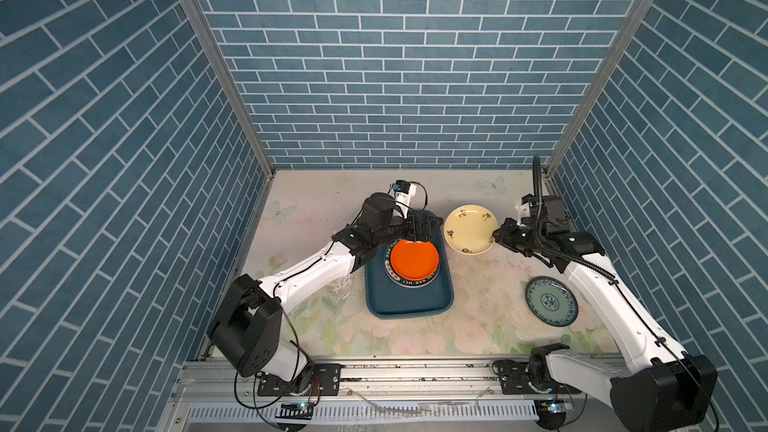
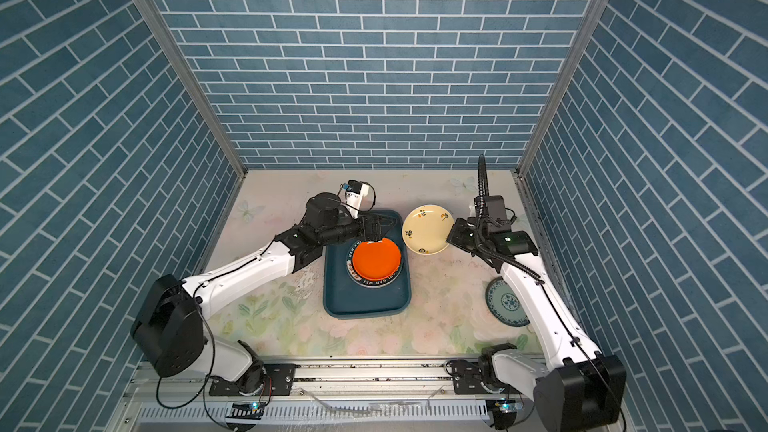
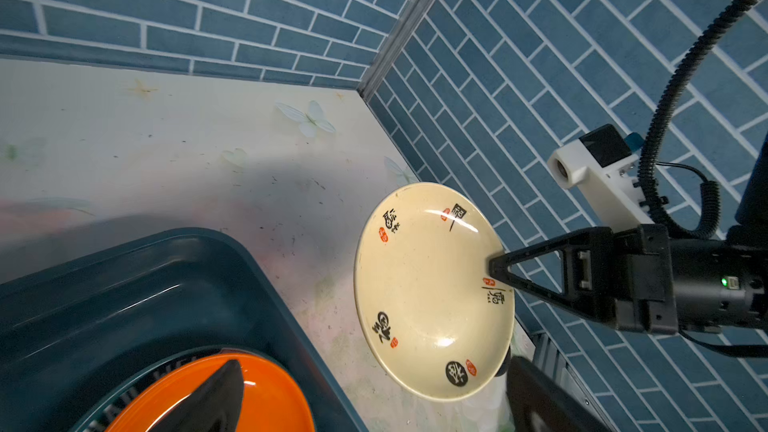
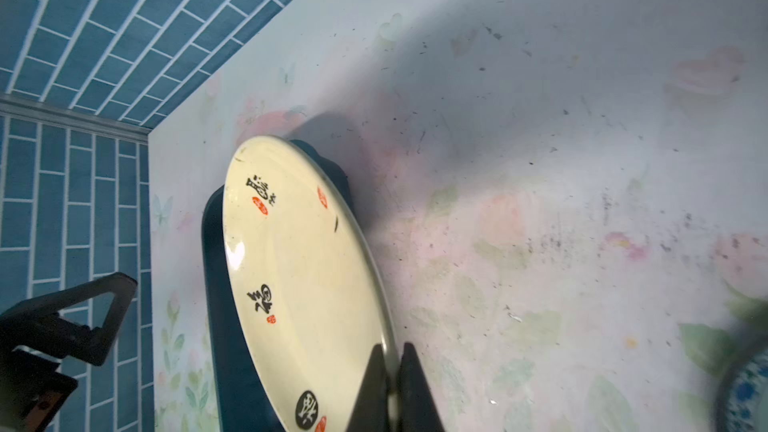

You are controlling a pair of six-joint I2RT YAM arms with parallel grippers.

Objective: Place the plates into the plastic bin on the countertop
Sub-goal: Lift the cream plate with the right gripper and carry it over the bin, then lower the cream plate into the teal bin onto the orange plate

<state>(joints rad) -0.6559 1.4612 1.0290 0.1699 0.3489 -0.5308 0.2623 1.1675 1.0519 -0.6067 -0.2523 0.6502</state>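
Observation:
The dark teal plastic bin lies mid-countertop. Inside it an orange plate rests on a plate with a dark lettered rim. My left gripper hovers open over the bin's far end, holding nothing. To the right of the bin, my right gripper is shut on the rim of the cream-yellow plate, which hangs tilted above the countertop. A blue-patterned plate lies flat near the right arm.
Blue brick-patterned walls close in the back and both sides. A metal rail with the arm bases runs along the front edge. The right arm passes just beside the blue-patterned plate.

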